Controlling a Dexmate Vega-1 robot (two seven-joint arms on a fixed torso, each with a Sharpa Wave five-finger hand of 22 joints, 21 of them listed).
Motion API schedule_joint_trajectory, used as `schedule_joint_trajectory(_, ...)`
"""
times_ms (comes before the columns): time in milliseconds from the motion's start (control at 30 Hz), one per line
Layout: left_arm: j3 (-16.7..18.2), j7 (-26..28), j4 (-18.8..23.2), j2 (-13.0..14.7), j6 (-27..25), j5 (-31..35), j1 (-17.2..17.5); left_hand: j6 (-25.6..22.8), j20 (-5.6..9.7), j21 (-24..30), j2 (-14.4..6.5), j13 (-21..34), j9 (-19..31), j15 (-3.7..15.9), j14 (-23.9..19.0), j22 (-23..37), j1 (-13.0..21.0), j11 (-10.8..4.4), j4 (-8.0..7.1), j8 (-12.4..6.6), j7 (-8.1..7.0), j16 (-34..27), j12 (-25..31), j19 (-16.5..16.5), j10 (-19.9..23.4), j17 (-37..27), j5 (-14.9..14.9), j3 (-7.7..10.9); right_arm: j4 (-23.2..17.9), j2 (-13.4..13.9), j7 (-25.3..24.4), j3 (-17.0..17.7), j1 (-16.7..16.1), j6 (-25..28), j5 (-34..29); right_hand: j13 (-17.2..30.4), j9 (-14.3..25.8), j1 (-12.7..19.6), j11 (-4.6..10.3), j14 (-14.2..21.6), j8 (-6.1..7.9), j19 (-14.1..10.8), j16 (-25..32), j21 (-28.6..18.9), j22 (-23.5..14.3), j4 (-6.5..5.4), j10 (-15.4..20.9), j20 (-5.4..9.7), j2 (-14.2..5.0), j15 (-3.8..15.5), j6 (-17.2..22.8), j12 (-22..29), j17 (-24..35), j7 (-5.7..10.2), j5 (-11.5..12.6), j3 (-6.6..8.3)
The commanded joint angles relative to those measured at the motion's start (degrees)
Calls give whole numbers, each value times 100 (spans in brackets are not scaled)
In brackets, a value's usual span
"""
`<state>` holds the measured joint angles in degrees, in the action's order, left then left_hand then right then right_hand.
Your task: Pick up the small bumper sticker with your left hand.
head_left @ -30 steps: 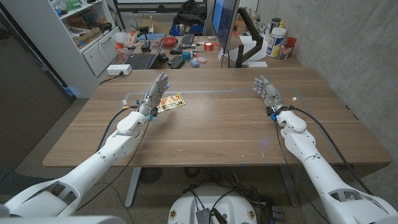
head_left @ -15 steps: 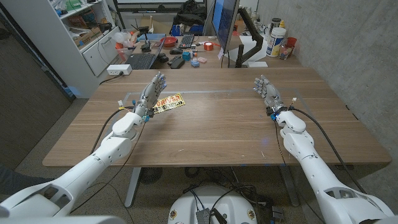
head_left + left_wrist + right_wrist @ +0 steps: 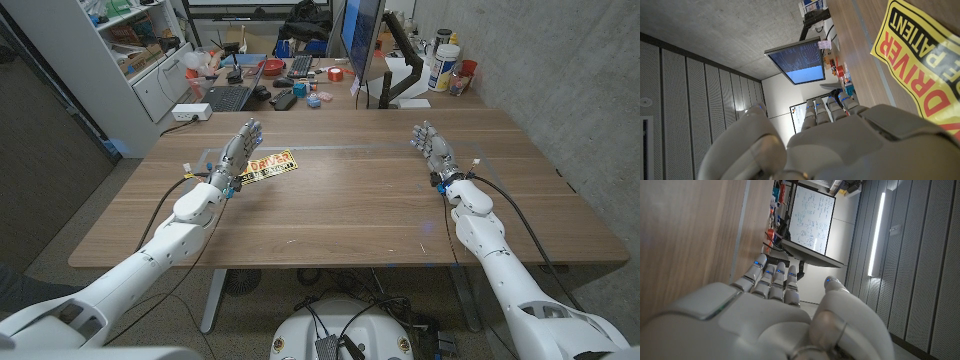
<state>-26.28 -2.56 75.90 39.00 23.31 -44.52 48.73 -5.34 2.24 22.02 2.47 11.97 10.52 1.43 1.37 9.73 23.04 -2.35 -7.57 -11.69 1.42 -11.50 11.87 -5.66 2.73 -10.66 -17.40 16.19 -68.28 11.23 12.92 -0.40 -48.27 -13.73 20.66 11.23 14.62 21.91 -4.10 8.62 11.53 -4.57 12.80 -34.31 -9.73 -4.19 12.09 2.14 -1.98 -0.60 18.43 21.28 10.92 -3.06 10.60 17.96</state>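
Wooden table [image 3: 340,205], sticker [image 3: 268,166] beside left hand [image 3: 236,151]

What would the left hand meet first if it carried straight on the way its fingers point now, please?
Probably nothing on the table soon: the left hand points toward the far edge with the bumper sticker just beside it on its inner side, not ahead. Past the table edge, the laptop lies roughly in line, though depth is unclear.

Even, bright indoor light; the desk [image 3: 340,200] shows a faint sheen and soft shadows. Wrist views blur close up; a ceiling strip [image 3: 879,235] glares at 2 o'clock.
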Motion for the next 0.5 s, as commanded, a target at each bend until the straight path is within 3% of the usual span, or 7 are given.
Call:
schedule_joint_trajectory(33, 48, 105, 20, 100, 113, 76, 107, -56, 173, -9, -41, -8, 27, 11, -30, 27, 30, -3, 52, -51, 15, -11, 31, 32, 61, -8, -32, 7, 103, -110, 3, 114, 0, -140, 16, 8, -14, 10, 24, 49, 9, -55, -10, 21, -18, 46, 48, 78, -77, 16, 44, -42, 3, 34, 23, 3)
schedule_joint_trajectory(500, 154, 213, 195, 343, 171, 123, 321, -86, 159, -50, -51, -30, 28, 1, -48, 28, 42, -1, 63, -48, 21, -5, 32, 38, 88, -6, -40, -6, 114, -165, -9, 137, -11, -167, 12, -13, -56, 14, 29, 94, 7, -96, -12, 51, -19, 68, 68, 60, -82, 17, 56, -71, -6, 38, 22, 2)
